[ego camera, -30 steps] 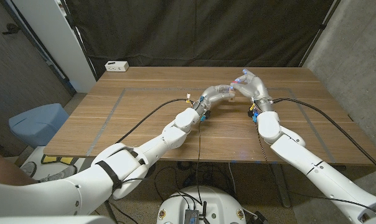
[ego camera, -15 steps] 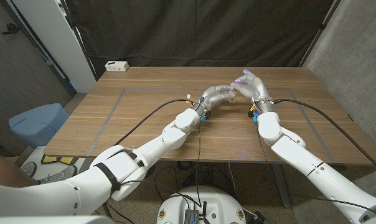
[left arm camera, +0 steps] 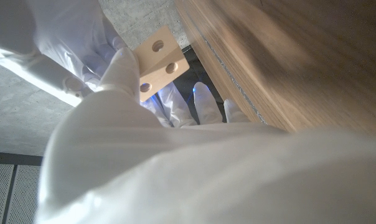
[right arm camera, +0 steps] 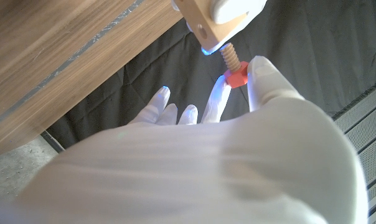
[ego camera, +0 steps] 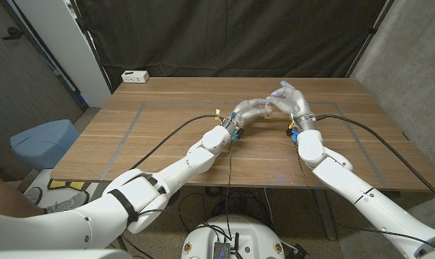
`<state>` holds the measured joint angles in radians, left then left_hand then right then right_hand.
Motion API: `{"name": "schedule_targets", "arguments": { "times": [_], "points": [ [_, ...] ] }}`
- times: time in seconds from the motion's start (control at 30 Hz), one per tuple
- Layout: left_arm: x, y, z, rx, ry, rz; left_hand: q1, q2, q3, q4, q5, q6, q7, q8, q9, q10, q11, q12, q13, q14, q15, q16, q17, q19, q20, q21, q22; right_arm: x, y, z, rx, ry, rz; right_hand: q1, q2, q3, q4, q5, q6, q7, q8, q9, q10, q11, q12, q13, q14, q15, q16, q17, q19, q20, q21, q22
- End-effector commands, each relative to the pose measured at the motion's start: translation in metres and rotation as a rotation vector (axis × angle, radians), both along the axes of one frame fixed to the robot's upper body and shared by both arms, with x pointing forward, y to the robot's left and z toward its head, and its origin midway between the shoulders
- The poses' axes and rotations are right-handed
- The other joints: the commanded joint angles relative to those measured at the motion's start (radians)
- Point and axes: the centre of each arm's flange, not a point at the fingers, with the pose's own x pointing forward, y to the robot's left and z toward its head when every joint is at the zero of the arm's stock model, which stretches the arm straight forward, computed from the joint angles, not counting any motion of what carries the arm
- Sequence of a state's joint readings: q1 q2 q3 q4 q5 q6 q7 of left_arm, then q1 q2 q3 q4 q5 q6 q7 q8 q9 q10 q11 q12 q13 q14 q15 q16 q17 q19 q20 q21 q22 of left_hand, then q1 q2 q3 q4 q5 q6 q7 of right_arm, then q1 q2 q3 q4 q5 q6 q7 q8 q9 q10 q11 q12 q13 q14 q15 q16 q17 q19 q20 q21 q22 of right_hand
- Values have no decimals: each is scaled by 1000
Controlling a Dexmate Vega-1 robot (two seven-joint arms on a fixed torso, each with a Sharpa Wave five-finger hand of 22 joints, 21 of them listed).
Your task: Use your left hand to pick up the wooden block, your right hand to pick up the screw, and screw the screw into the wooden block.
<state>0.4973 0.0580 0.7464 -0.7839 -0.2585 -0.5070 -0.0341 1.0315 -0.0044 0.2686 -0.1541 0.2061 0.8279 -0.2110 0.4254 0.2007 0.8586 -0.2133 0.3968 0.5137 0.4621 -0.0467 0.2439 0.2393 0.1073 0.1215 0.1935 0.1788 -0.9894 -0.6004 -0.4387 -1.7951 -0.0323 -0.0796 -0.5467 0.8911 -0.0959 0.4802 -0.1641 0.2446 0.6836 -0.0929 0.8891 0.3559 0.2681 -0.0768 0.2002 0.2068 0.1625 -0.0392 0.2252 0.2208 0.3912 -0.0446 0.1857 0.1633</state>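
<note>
So both arms reach in from the near corners and meet above the middle of the far half of the wooden surface (ego camera: 167, 137), both hands raised off it. Left hand (ego camera: 250, 109) holds the wooden block (left arm camera: 158, 62), fingers (left arm camera: 121, 65) wrapped on one side of it; block is pale, with round holes showing on its face in the left wrist view. Right hand (ego camera: 289, 97) sits just beside the left, touching or nearly so in the head view. In the right wrist view the right hand's thumb and one finger pinch the red head of the screw (right arm camera: 233, 68), other fingers (right arm camera: 175, 115) spread apart and free. Screw's tan threaded shank meets the block's end, tip at or in the block; how deep, cannot tell. Block and screw both held in the air over the surface, not resting on it. White power strip (ego camera: 135, 75) lies at the far left corner of the surface, well apart from the hands.
</note>
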Motion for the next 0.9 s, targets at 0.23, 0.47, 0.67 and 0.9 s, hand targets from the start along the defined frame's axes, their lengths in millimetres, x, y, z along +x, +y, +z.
{"name": "schedule_targets", "arguments": {
  "times": [0.23,0.47,0.67,0.9],
  "points": [
    [2,1,1,2,2,-3,-27,63,0,7,6,82,28,8,11,18,-8,6,68,9,-106,-1,2,6,-2,9,3,4,2,-3,0,10,2,-3,7,4,5,8,-3,0,7,0,10,-2,0,3,12,-42,-2,5,6,-28,0,2],
    [3,0,1,2,5,-3,-26,63,0,6,7,81,30,7,11,17,-8,4,68,9,-105,-1,2,6,-2,9,3,5,2,-4,3,14,3,0,8,5,3,8,-4,0,8,-2,9,1,0,3,12,-43,-2,4,7,-29,0,2],
    [4,-1,2,5,4,-1,-28,64,0,7,7,80,29,6,11,20,-8,5,69,9,-105,-2,2,6,0,9,3,7,1,-4,7,16,2,0,8,5,3,8,-3,0,11,-1,10,0,0,3,14,-42,-2,4,7,-28,0,2],
    [5,-3,3,7,7,-2,-27,65,0,7,7,80,29,6,11,20,-8,5,70,9,-105,-2,2,6,0,9,3,9,-1,-5,8,17,2,0,7,5,3,8,-4,0,12,-1,9,-1,0,4,13,-42,-2,4,7,-28,0,2]
  ]
}}
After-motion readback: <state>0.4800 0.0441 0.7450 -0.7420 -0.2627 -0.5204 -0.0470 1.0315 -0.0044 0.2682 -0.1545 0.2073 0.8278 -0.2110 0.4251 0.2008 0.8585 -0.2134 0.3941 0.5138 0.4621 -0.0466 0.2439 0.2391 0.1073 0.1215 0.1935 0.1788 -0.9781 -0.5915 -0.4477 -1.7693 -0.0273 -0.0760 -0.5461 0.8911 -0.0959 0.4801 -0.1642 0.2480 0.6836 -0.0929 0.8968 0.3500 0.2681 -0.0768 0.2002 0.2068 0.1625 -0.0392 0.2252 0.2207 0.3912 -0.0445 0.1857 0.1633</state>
